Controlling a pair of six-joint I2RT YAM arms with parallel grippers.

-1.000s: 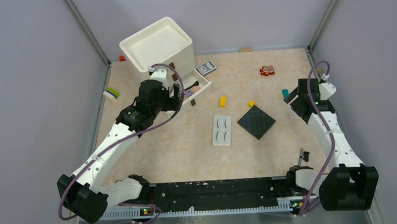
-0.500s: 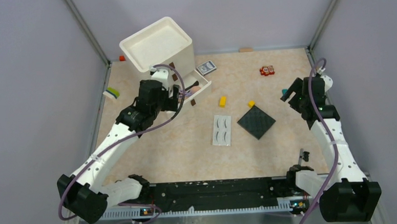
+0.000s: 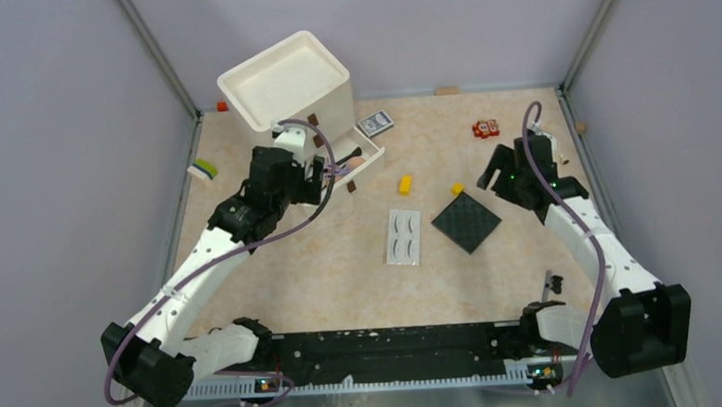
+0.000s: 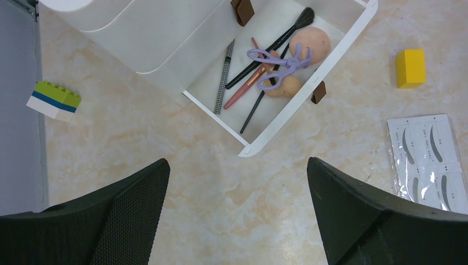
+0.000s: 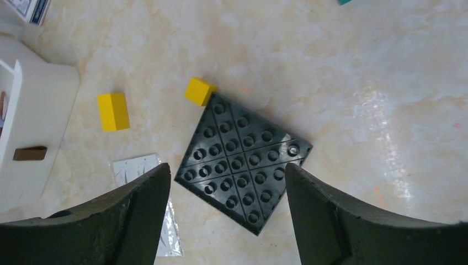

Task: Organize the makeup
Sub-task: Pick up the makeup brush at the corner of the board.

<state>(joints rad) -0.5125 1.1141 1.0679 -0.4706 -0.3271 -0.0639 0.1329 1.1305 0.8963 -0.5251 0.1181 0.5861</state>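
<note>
The left gripper stands open near the white drawer, which holds brushes, sponge and purple curler. The right gripper, open too, hangs over the black plate; the eyelash card lies left of it.

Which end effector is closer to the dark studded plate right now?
Right. The right end effector hovers at the far right edge of the dark studded plate; the left end effector is over at the white drawer, well to its left.
</note>
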